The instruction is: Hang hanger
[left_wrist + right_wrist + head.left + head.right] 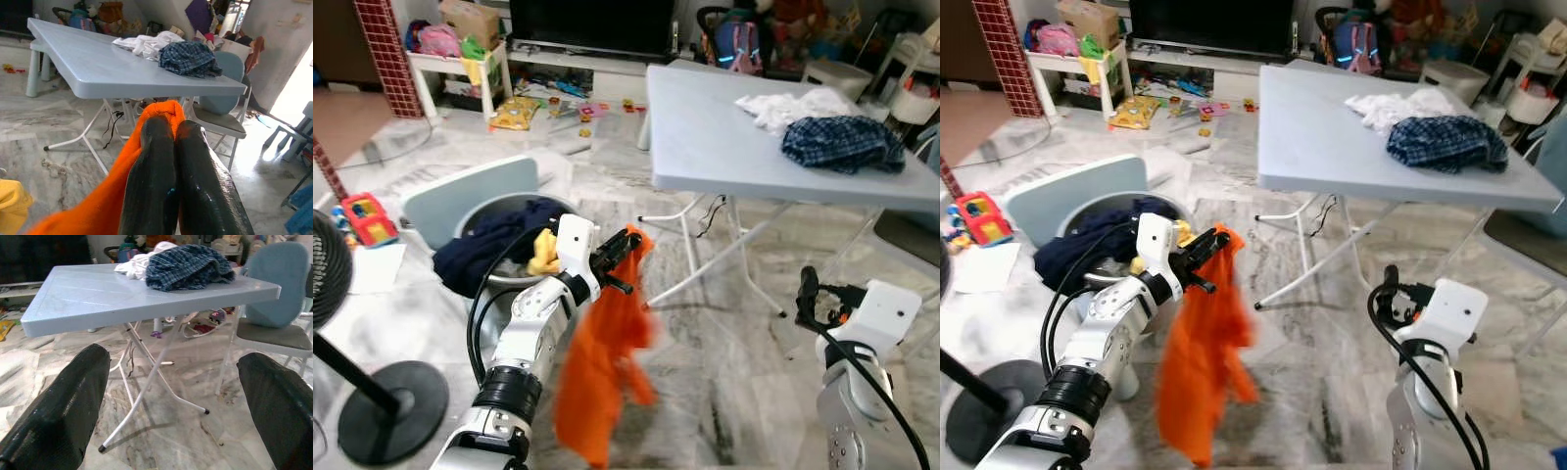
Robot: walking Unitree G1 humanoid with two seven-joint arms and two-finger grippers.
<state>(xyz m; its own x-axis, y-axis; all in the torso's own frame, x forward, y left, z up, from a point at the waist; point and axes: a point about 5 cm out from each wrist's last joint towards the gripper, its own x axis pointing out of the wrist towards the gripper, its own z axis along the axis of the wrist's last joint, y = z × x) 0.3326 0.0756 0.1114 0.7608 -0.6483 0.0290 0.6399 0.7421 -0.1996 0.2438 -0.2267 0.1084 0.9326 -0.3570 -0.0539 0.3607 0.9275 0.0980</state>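
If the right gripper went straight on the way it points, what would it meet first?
Probably the folding table: the open right gripper points at its legs and underside, with bare floor between. Depth is unclear.

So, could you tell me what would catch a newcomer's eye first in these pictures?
The bright orange garment stands out first, dangling from the left gripper, whose fingers are shut on it above the marble floor. Behind it is a basket stuffed with dark blue and yellow clothes. To the right, the pale blue folding table carries a blue checked garment and white cloth, while the right gripper hangs open before it.
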